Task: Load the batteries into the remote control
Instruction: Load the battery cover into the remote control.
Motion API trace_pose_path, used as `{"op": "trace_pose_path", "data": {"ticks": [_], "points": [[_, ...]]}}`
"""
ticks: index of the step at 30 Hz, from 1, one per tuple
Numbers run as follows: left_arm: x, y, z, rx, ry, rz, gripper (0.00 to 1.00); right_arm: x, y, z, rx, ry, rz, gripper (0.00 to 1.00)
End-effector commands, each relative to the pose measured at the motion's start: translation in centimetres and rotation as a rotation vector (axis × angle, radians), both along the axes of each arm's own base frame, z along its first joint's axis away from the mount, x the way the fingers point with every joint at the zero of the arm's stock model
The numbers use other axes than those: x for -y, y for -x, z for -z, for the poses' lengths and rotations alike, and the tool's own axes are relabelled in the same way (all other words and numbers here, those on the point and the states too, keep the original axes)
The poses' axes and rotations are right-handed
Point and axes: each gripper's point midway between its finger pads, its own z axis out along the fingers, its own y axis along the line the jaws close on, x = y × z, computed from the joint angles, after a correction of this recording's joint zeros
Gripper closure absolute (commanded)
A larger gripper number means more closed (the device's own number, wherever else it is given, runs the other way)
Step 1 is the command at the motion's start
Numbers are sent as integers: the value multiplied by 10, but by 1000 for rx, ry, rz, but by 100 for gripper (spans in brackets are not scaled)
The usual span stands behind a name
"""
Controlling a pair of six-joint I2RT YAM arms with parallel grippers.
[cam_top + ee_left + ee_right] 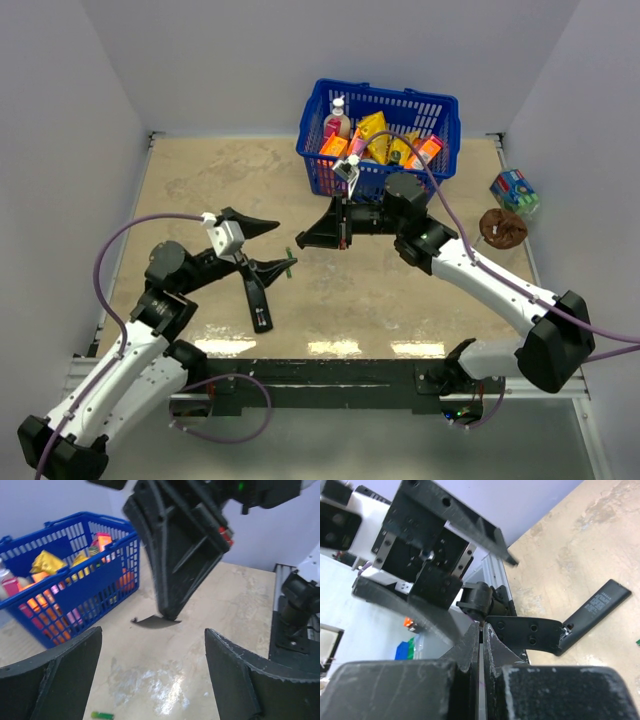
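Remote [259, 302] lies just beside the left claw [284, 245], spread wide, battery [288, 266] near one finger; right claw [303, 240] opposite, pressed together

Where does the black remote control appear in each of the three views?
Top external: the remote control lies left of centre, just below the left gripper in the picture.
Left wrist: not in view.
Right wrist: at the right side, mid-height, slanting.
Shared landmark: the left gripper, visible in all three.

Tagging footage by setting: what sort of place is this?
Probably a robot lab cell: white walls around a table, left arm and right arm bolted at its edge, a basket of props.
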Motion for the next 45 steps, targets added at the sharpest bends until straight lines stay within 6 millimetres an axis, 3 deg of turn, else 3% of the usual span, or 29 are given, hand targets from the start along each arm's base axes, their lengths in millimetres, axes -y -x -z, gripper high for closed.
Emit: {"op": "trace_pose_path", "data": {"ticks": [1, 4, 11, 21, 30, 40, 45], "points": [[21, 15, -42, 175, 21, 80, 13, 0, 4, -28, -13, -59, -13, 100], [28, 11, -38, 179, -4, 67, 17, 0, 4, -33, -20, -71, -5, 100], [18, -6, -39, 202, 9, -54, 34, 1, 5, -36, -38, -82, -2, 100], [34, 3, -28, 174, -12, 44, 43, 0, 5, -34, -59, -94, 0, 100], [33, -2, -24, 156, -24, 24, 57, -1, 4, -33, -63, -95, 2, 100], [29, -12, -15, 78, -15, -35, 83, -1, -1, -14, -70, -46, 28, 100], [26, -15, -4, -7, -3, -69, 97, 0, -6, -10, -62, -29, 55, 78]]}}
